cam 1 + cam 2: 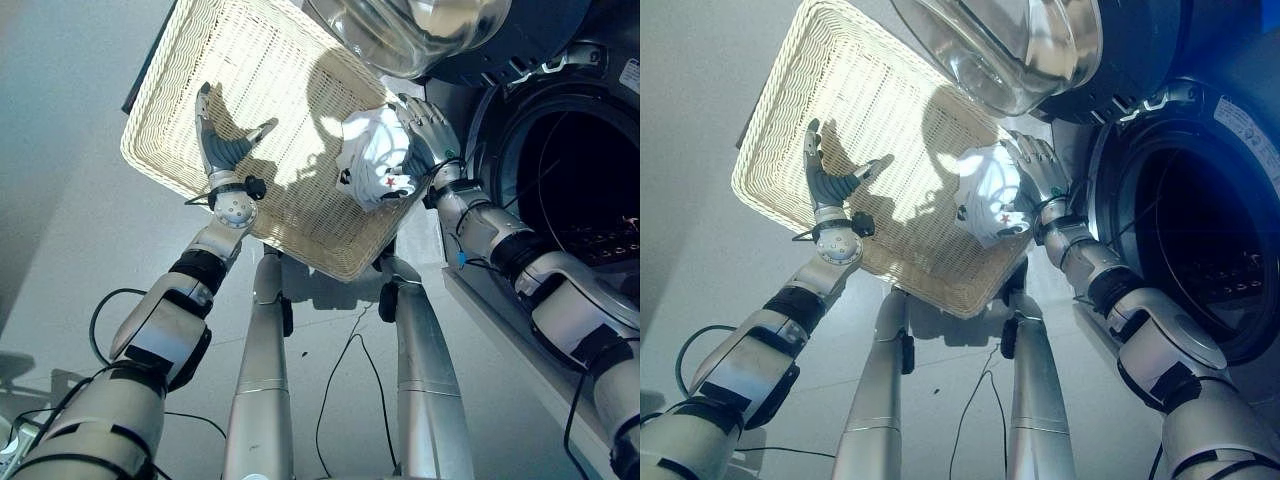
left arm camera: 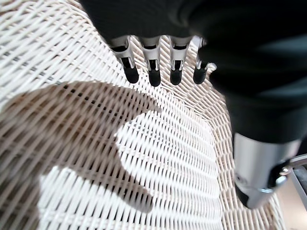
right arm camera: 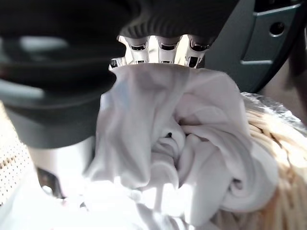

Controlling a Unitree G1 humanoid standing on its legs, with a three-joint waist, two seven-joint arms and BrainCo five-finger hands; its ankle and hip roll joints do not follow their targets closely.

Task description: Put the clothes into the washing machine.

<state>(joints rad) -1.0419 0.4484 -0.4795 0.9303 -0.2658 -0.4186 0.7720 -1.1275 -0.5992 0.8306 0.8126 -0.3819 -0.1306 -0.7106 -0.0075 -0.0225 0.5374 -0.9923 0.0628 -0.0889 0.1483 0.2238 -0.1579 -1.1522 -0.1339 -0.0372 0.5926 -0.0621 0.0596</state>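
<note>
**A:** How far along does the job look?

**B:** Only the start of a transfer. The right hand has its fingers spread over a bunched white garment with small dark and red marks on it. The right wrist view shows the cloth gathered under the fingers, but the hand is not gripping it yet.

**A:** Where is the garment, then?

**B:** At the right-hand, near corner of the wicker basket, by the rim. It is not in the washing machine yet. Whether it has cleared the weave cannot be told.

**A:** Is the machine ready?

**B:** It seems so. The glass door is swung up and out of the way at the far side, and the dark drum opening on the right stands open, just beside the hand.

**A:** What about the other arm?

**B:** The left hand hangs over the left part of the basket with fingers spread and straight, holding nothing.

**A:** What remains?

**B:** Gripping the garment, carrying it right into the drum and letting go. No other cloth shows on the basket floor, so this may be the last piece.
</note>
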